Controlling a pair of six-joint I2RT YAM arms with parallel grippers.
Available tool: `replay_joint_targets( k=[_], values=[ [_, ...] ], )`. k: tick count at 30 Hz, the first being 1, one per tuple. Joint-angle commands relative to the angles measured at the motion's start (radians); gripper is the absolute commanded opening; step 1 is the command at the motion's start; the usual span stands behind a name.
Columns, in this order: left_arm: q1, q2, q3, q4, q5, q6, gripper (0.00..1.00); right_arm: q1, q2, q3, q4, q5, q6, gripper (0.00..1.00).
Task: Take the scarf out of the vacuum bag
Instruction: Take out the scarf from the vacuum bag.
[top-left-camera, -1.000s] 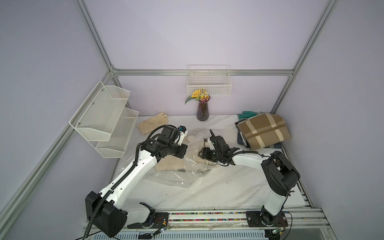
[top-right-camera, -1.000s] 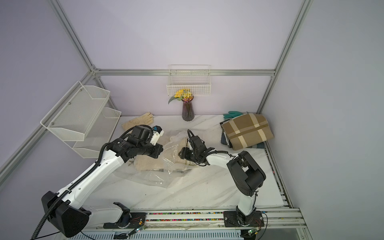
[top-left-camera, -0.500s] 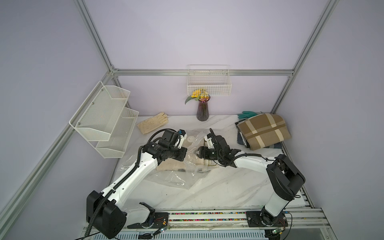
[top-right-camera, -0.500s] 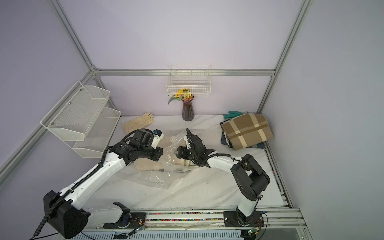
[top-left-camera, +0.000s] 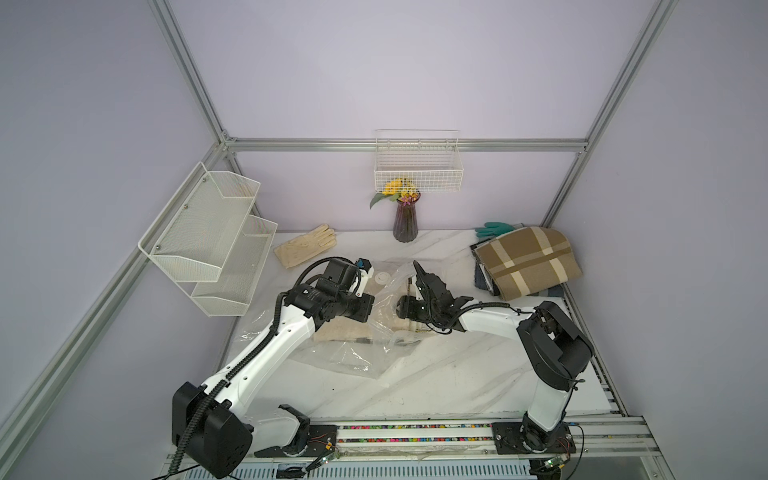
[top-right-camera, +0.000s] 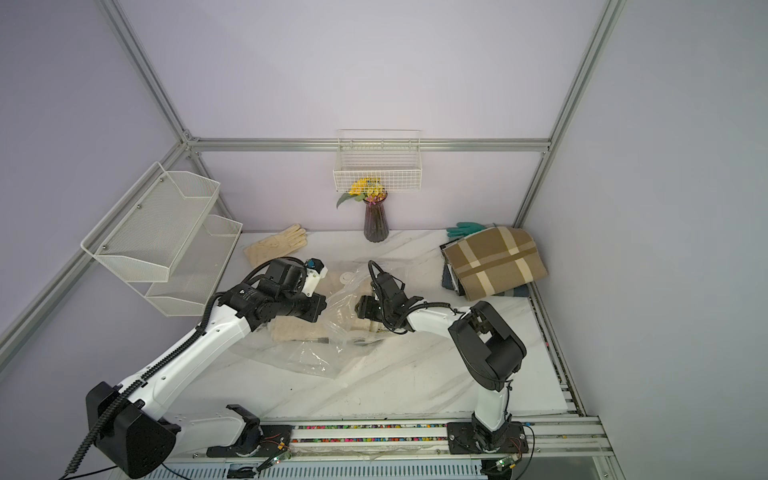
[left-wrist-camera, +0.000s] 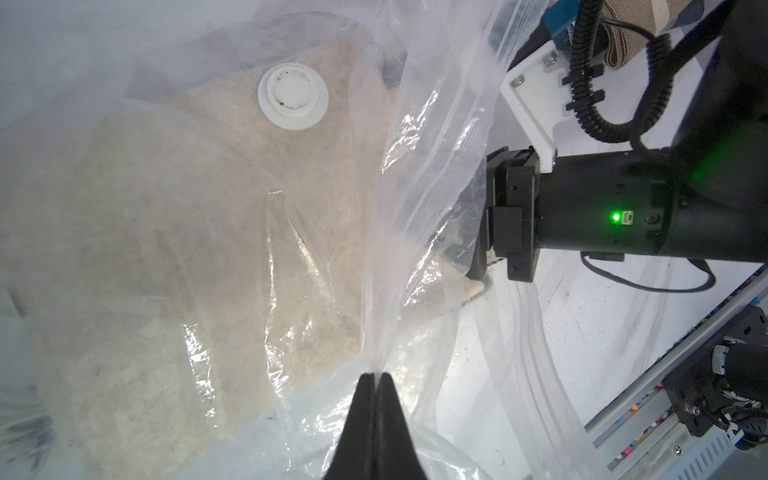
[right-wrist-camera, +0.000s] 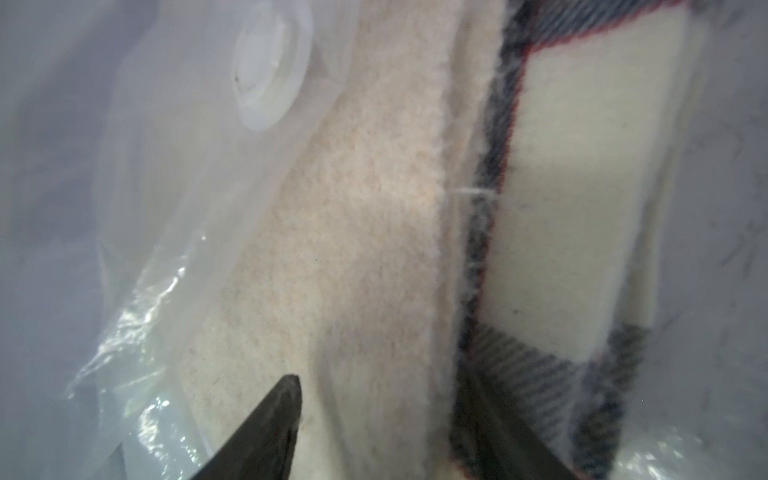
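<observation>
the soft, light scarf lies inside the slippery vacuum bag at centre frame in both top views. the left gripper is clamped on the film. the right gripper, jaws apart, straddles a thick fold, likely the best hold.

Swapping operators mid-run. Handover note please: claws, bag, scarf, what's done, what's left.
Claws: left claw shut, pinching the vacuum bag film taut. Right claw open inside the bag's mouth, jaws either side of the scarf fold, not yet closed.
Things: scarf lies in the bag, under the face with the valve cap.
Done: mouth open, right claw in place.
Left: close on the scarf and draw it out against the left pinch; the bag will probably drag along if that pinch slips.
</observation>
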Motion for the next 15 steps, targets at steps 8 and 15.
replay_joint_targets(
  k=[8, 15],
  values=[
    [0.0, -0.03, 0.006, 0.013, 0.0, 0.008, 0.0, 0.007, 0.091, 0.112, -0.027, -0.069, 0.019, 0.64],
    [-0.001, -0.03, 0.004, 0.013, -0.002, 0.008, 0.0, 0.006, 0.02, 0.054, 0.198, -0.225, 0.067, 0.56]
  ],
)
